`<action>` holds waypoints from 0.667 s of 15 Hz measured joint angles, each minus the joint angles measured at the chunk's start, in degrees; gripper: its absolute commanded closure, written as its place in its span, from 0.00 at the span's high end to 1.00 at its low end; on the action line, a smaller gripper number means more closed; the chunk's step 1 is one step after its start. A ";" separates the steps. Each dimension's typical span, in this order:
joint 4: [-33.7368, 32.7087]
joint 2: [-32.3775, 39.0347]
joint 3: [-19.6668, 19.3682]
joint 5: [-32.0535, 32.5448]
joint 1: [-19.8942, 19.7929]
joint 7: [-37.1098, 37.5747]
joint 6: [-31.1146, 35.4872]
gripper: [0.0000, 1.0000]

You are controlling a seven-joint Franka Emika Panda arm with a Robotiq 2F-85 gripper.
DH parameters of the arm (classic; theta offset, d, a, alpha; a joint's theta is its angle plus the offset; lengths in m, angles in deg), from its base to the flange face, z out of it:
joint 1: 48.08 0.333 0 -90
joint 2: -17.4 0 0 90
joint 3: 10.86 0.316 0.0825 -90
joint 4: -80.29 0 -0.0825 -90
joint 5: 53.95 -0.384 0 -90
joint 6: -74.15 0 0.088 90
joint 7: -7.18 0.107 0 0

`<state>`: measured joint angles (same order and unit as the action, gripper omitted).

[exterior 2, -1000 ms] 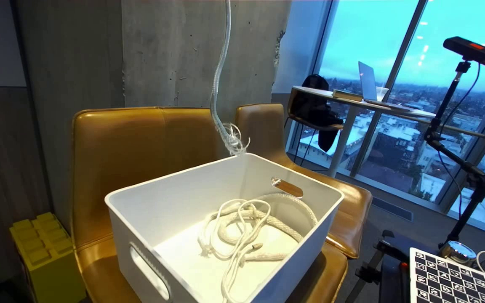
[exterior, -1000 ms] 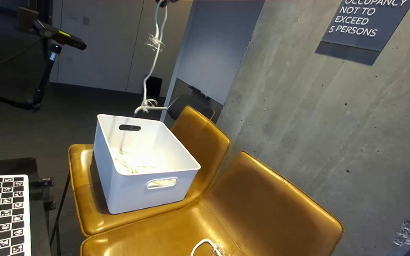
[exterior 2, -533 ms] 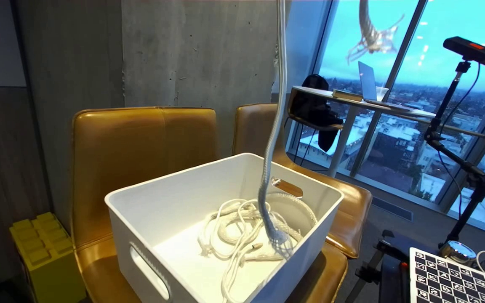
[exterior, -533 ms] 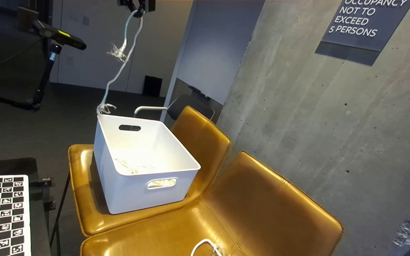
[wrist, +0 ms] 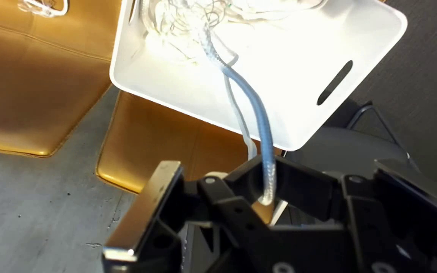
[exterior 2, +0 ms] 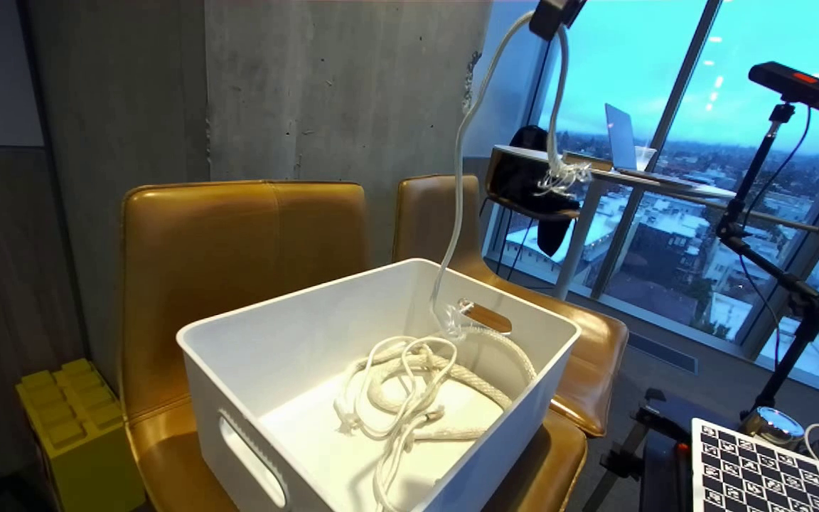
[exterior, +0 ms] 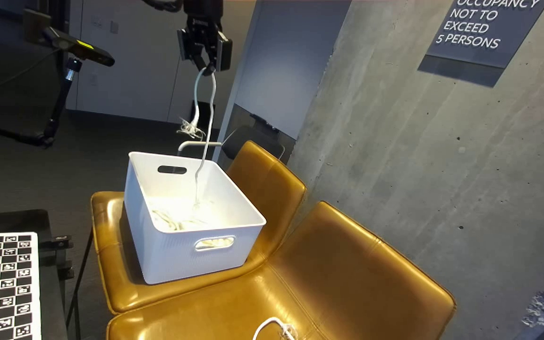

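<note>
The end effector [exterior: 209,69] has come down, now showing in both exterior views. The hanging rope [exterior 2: 458,178] has swung and dropped: its long end, higher a second ago, now reaches inside the white bin [exterior: 177,262]; its short end [exterior 2: 561,175] dangles lower too.

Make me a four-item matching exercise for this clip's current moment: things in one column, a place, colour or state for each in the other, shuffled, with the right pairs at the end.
Column one
1. hanging rope
2. white bin
3. yellow block
4. patterned board

Column two
A. black and white
B. resting on a golden-brown chair seat
C. raised bumps on top
D. gripped in the tool

Right pairs: 1-D, 2-B, 3-C, 4-A
</note>
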<state>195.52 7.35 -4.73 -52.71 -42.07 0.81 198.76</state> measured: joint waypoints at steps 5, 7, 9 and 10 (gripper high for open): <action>-0.09 4.18 -1.46 0.20 -1.68 -0.38 2.06 0.47; 0.01 4.88 -1.57 0.20 -1.80 -0.38 2.28 0.61; 0.28 4.90 -1.57 0.20 -1.79 -0.38 2.28 0.74; 0.52 4.80 -1.60 0.19 -1.79 -0.42 2.28 0.83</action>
<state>196.04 12.14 -6.33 -52.52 -43.87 0.40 201.04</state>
